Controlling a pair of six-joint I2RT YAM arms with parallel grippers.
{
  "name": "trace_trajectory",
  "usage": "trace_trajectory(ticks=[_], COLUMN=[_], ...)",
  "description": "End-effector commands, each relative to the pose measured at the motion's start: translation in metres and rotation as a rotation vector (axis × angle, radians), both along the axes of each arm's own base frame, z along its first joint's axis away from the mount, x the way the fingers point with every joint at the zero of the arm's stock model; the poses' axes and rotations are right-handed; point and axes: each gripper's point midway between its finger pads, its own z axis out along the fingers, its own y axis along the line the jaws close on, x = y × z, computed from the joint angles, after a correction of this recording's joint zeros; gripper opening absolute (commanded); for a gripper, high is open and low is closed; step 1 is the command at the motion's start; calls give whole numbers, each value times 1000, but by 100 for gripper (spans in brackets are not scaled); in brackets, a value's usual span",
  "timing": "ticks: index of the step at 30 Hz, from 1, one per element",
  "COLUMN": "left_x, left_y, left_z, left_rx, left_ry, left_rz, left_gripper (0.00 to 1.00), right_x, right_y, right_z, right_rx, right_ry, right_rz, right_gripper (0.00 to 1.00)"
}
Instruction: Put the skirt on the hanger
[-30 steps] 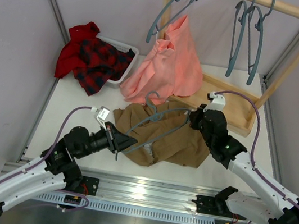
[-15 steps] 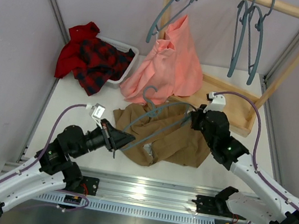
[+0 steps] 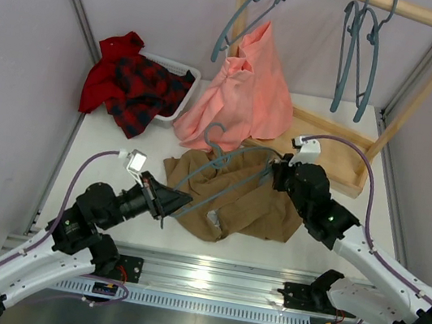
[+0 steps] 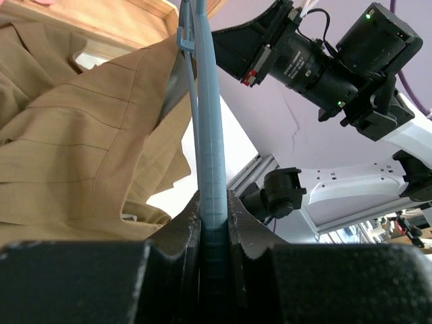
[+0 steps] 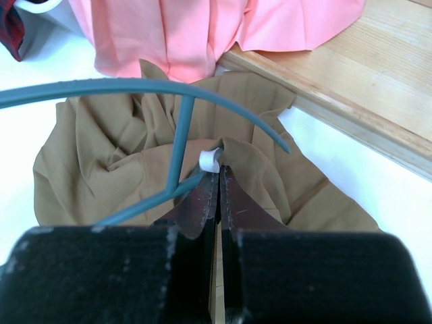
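Observation:
The tan skirt [image 3: 254, 209] lies crumpled mid-table. A grey-blue hanger [image 3: 225, 182] slants over it, its hook [image 3: 215, 134] pointing to the back. My left gripper [image 3: 173, 202] is shut on the hanger's near-left end; in the left wrist view the hanger's bar [image 4: 210, 135] runs up from between my jaws [image 4: 213, 199], with the skirt [image 4: 81, 155] to its left. My right gripper [image 3: 277, 170] is shut, pinching a fold of the skirt [image 5: 101, 169] at its tips [image 5: 219, 170], right beside the hanger [image 5: 179, 142] and a small white piece [image 5: 210, 160].
A salmon-pink garment [image 3: 239, 92] hangs from a hanger on the wooden rack [image 3: 339, 161] just behind the skirt. Two spare hangers [image 3: 356, 57] hang from the rail. A red-and-black plaid garment [image 3: 134, 83] spills from a white basket [image 3: 178, 98] at the back left.
My left gripper has risen a little with the hanger's end. The hanger's hook has shifted up and back. My right gripper has edged slightly to the left.

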Motion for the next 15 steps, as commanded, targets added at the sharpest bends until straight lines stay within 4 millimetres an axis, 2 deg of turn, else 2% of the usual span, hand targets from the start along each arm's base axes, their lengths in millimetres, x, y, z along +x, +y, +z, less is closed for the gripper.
trace_trajectory(ticks=[1,6,15], left_x=[0,-5,-19], left_y=[8,7,14], left_z=[51,59,74], left_rx=[-84,-100,-154], left_ry=[-128,-157,-245], left_rz=[27,1,-38], left_gripper=[0,0,0], right_x=[-7,-12,-9], right_y=[5,2,-2], right_z=[14,10,3], right_rx=[15,3,-36], right_ry=[-33,-18,20], right_rz=[36,38,10], right_gripper=[0,0,0])
